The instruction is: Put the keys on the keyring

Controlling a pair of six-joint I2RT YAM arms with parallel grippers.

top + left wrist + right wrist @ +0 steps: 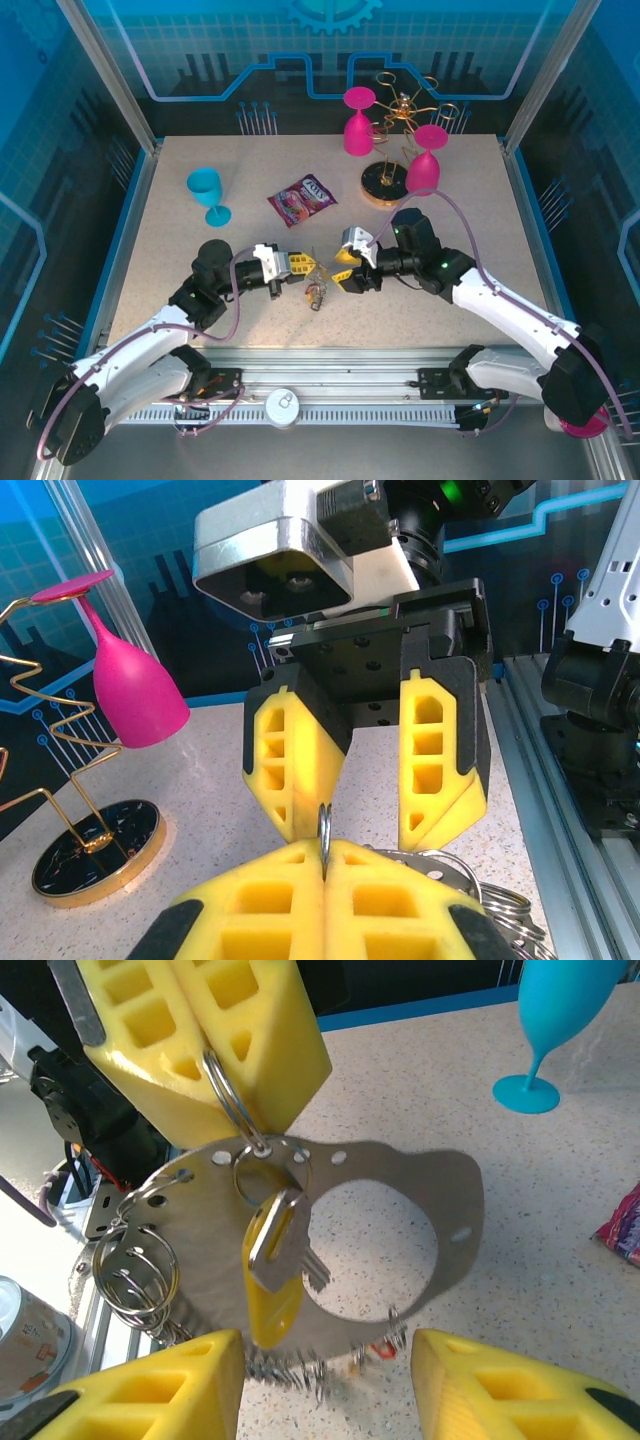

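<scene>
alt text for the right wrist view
The left gripper, shut on a small split ring, dangles the flat silvery keyring with a yellow-headed key hanging from it. The right gripper is open below; a blue goblet stands behind.

tabletop [260,160]: beige, fine speckle. left hand [305,268] and right hand [338,270]: yellow fingers, black outer edges. keyring [420,1190]: bare silver plate. key [272,1300]: yellow head, silver blade. goblet [207,190] cyan. wine glasses [358,125] magenta. rack [405,105] gold, black base disc. snack packet [302,198] purple-red.
</scene>
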